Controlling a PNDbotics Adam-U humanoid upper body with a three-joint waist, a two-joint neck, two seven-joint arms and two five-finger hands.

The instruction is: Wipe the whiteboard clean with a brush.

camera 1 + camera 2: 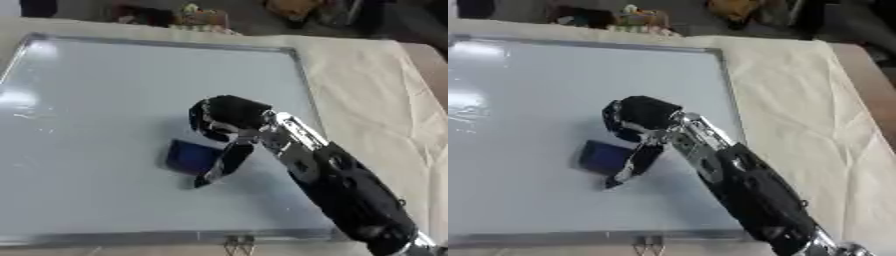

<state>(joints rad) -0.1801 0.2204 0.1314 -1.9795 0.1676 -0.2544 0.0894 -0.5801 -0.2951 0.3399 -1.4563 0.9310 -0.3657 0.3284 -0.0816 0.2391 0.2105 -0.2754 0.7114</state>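
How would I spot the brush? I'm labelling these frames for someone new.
A large whiteboard with a silver frame lies flat on a table draped in beige cloth. Near the board's lower middle, the robot's right hand curls over the brush, a small dark blue block, the only coloured thing on the board.

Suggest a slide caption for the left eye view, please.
Right hand curled beside a dark blue brush lying on the whiteboard.

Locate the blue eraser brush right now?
The blue brush lies on the whiteboard, right of its centre and toward the near edge, directly beside the right robot hand, whose thumb reaches down along the brush's right side.
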